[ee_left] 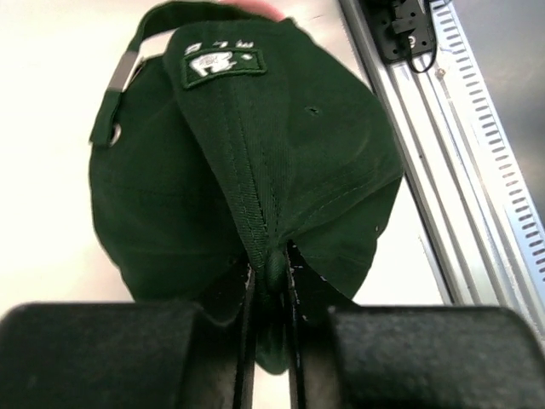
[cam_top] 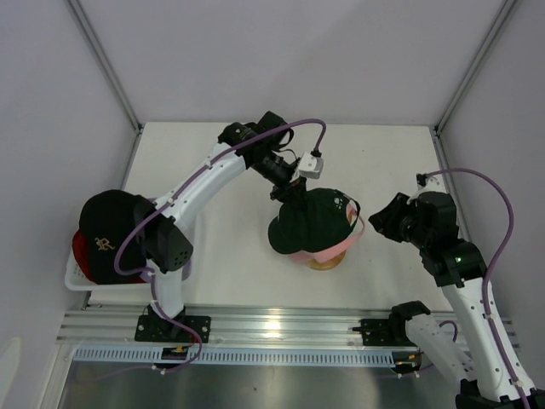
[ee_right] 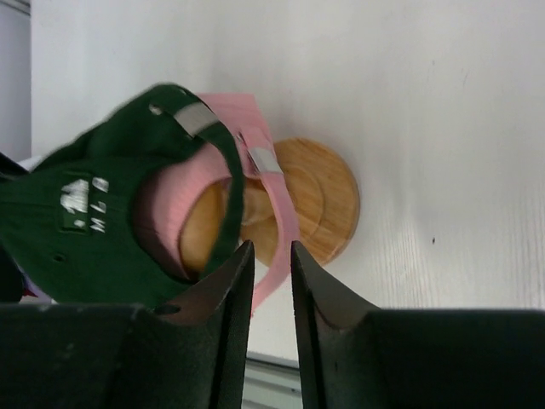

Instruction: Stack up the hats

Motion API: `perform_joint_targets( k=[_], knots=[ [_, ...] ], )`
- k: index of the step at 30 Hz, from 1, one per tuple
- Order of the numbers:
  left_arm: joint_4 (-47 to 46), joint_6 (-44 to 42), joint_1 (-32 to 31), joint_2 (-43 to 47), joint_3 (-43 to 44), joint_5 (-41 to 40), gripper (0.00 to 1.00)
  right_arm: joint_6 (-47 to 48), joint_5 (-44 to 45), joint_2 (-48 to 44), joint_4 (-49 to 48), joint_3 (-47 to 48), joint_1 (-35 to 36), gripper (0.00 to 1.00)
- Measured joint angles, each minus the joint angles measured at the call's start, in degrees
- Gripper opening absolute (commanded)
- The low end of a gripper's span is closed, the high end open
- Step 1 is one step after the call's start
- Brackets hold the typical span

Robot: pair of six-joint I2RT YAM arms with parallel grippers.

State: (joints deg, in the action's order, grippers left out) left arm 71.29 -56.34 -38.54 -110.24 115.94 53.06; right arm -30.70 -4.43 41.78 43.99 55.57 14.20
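Observation:
A dark green hat sits tilted over a pink hat on the round wooden stand at mid table. My left gripper is shut on the green hat's crown; in the left wrist view the jaws pinch the top button of the green hat. My right gripper hovers just right of the hats, jaws a narrow gap apart and empty. The right wrist view shows the green hat, the pink hat and the stand.
A black hat with a gold emblem lies on a red hat in the white basket at the left edge. The metal rail runs along the near edge and shows in the left wrist view.

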Motion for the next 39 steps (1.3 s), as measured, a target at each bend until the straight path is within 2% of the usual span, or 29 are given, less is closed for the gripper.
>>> perform_joint_targets(
  k=[1, 3, 4, 5, 10, 13, 14, 16, 19, 22, 27, 32, 39],
  knots=[
    [-0.13, 0.42, 0.2, 0.11, -0.02, -0.44, 0.33, -0.46, -0.28, -0.5, 0.11, -1.27, 0.0, 0.34],
    [-0.24, 1.29, 0.42, 0.35, -0.02, -0.83, 0.41, -1.03, -0.59, -1.09, 0.68, -2.93, 0.0, 0.4],
    [-0.28, 1.66, 0.48, 0.55, -0.02, -0.94, 0.49, -1.29, -0.68, -1.2, 0.94, -3.45, 0.0, 0.44],
    [-0.31, 1.84, 0.55, 0.68, -0.02, -1.05, 0.52, -1.42, -0.81, -1.2, 1.09, -3.61, 0.0, 0.51],
    [-0.22, 2.58, 0.52, 1.18, -0.02, -0.85, 0.6, -1.79, -1.33, -1.14, -0.44, -3.65, 0.0, 0.66],
    [-0.48, 2.8, 0.42, 1.99, -0.46, -0.79, 0.62, -1.66, -1.53, -0.31, -1.16, -3.48, 0.0, 0.69],
    [-0.81, 3.23, 0.39, 2.64, -1.14, -0.81, 0.66, -1.68, -1.6, 0.07, -1.46, -3.3, 0.0, 0.69],
    [-2.93, 4.76, 0.31, 4.55, -3.06, -0.92, 0.99, -1.64, -1.77, 0.79, -2.34, -2.89, 0.0, 0.7],
    [-11.13, 12.92, 0.24, 8.96, -8.02, -3.06, 1.0, -1.62, -2.58, 1.66, -4.0, -2.58, 0.0, 0.7],
    [-22.73, 25.22, 0.28, 14.05, -13.44, -8.76, 1.0, -1.53, -3.91, 3.67, -5.77, -2.56, 0.0, 0.69],
    [-33.35, 38.73, 0.7, 18.05, -14.95, -15.78, 0.99, -0.5, -5.55, 7.48, -6.6, -2.54, 0.0, 0.71],
    [-38.86, 44.7, 0.76, 22.23, -18.97, -21.22, 0.99, 0.94, -5.51, 7.5, -6.45, -1.16, 0.0, 0.73],
    [-41.94, 47.32, 0.81, 26.32, -26.8, -25.07, 1.0, 2.21, -5.49, 8.59, -6.38, 1.05, 0.0, 0.69]
  ],
)
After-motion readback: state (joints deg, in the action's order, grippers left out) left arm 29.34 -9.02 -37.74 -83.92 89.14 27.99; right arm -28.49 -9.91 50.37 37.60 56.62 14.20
